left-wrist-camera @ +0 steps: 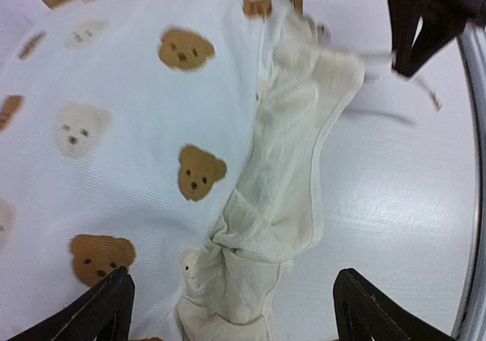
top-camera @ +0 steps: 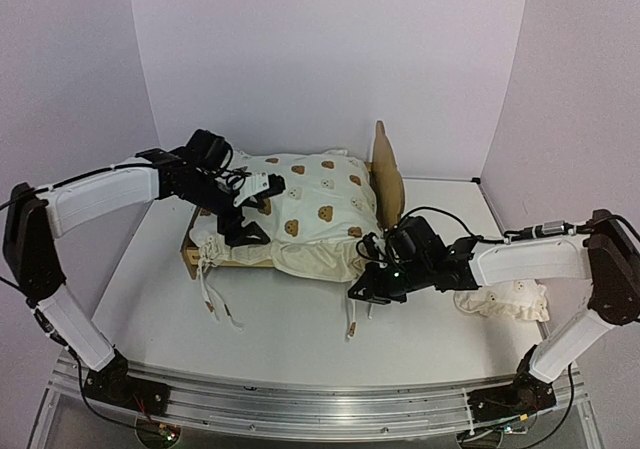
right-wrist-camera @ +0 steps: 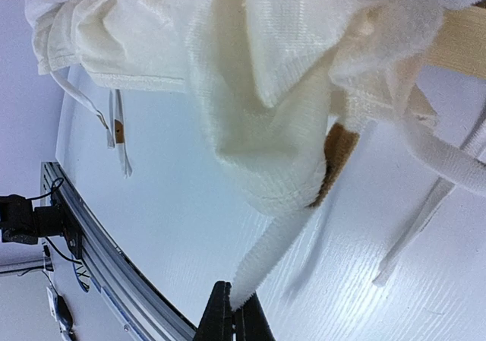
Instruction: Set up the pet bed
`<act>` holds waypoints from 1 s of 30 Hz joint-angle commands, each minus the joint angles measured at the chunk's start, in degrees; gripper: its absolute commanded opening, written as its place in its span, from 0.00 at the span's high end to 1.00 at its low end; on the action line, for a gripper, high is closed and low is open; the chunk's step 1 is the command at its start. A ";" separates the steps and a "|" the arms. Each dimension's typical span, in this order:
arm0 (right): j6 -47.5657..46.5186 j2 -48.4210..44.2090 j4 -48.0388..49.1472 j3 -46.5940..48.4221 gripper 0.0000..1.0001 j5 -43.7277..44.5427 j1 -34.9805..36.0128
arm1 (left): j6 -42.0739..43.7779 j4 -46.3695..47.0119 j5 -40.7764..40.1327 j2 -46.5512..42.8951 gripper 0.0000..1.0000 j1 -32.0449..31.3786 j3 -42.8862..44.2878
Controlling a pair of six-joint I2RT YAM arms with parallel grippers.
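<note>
The left gripper (left-wrist-camera: 233,280) is hovering wide open over the bear-print cushion (left-wrist-camera: 114,128) lying on the pet bed (top-camera: 388,174); the right gripper (right-wrist-camera: 232,307) is pinching a cream tie (right-wrist-camera: 269,254).

Top external: high behind arm bases (top-camera: 110,374), facing 12 o'clock, whole bench (top-camera: 300,339); left wrist: close over cushion (left-wrist-camera: 114,166), fingers (left-wrist-camera: 99,311) at 6 o'clock; right wrist: closer, cushion's 5 o'clock corner; all share cushion.

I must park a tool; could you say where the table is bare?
Bare: the front strip between the cushion and the rail; the back right corner behind the pillow. Crowded: the bed, with the left gripper and right gripper at it.
</note>
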 commanded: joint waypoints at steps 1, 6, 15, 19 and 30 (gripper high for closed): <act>4.92 0.00 -0.28 1.40 1.00 1.66 0.65 | -19.46 12.91 9.73 -10.63 0.05 0.11 -5.21; 9.32 -0.19 1.44 1.51 1.00 4.80 0.83 | -40.09 26.78 10.71 -17.30 0.07 -8.18 -18.69; 14.62 1.75 6.39 1.50 1.00 7.05 1.09 | -59.17 64.31 12.44 -7.88 0.05 -21.60 -36.79; 14.70 0.65 7.57 0.45 1.00 8.46 1.16 | -62.55 69.28 12.59 -0.79 0.04 -22.94 -35.51; 13.40 -0.39 7.92 -0.55 1.00 10.47 1.16 | -64.45 72.26 16.54 9.71 0.02 -24.72 -30.86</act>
